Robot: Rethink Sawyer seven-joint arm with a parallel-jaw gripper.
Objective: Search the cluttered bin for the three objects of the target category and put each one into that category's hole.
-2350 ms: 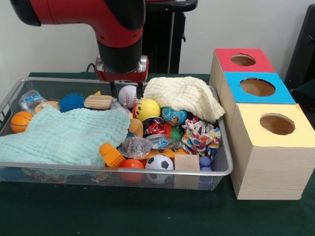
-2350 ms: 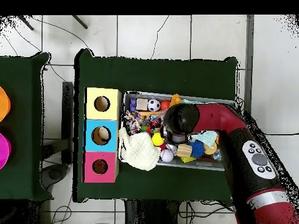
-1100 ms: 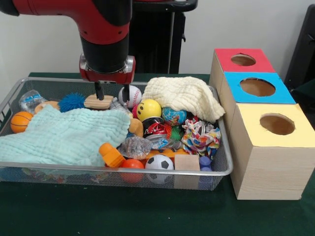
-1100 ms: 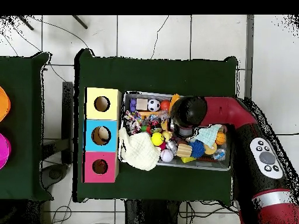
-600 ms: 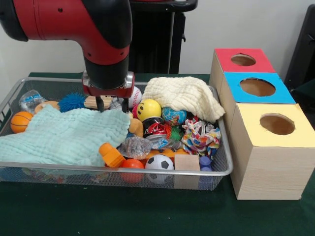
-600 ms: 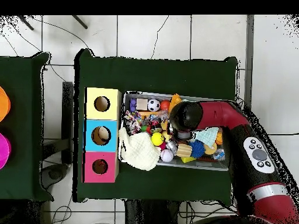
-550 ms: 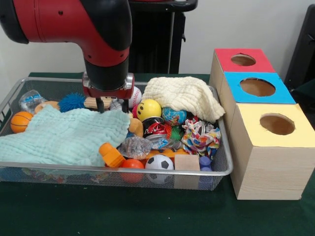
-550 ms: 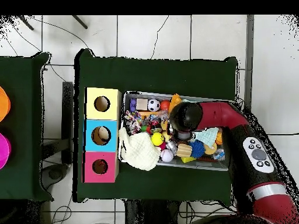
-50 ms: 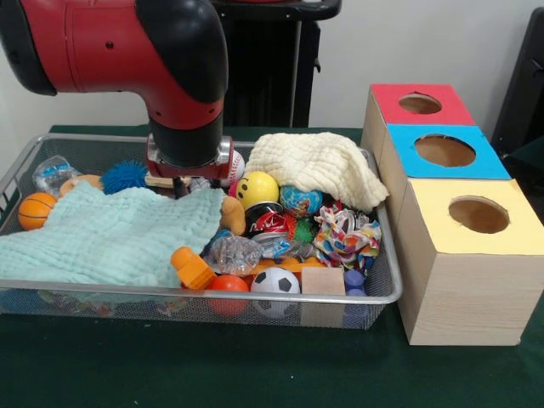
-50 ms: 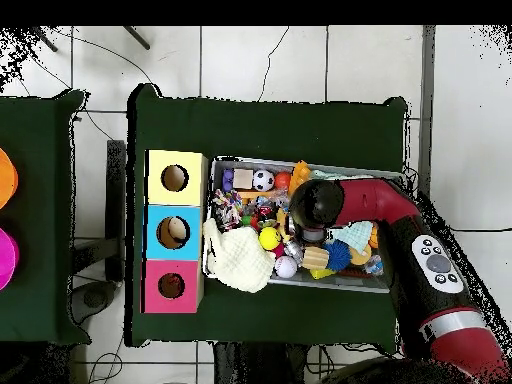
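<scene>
I see my red and black arm reaching down into a wire mesh bin (image 9: pixel 387 280) on a dark green surface (image 9: pixel 255 365). Its claw (image 9: pixel 183 185) sits low at the back of the bin, at the far edge of a pale green cloth (image 9: pixel 110 234), and its fingers are apart. Just behind it lie a flat wooden piece (image 9: pixel 157 179), a blue spiky ball (image 9: pixel 125 176) and a baseball (image 9: pixel 235 166). To the right of the claw in the front view a yellow smiley ball (image 9: pixel 256 189) rests beside a cream cloth (image 9: pixel 319 166) draped over the bin's back corner. Near the front rim I see a soccer ball (image 9: pixel 274 282), an orange ball (image 9: pixel 228 285) and a wooden cube (image 9: pixel 323 280); a small basketball (image 9: pixel 36 210) sits at the left end. Beside the bin stand three wooden boxes, each with a round hole on top: red (image 9: pixel 420 104), blue (image 9: pixel 444 150) and yellow (image 9: pixel 478 214).
</scene>
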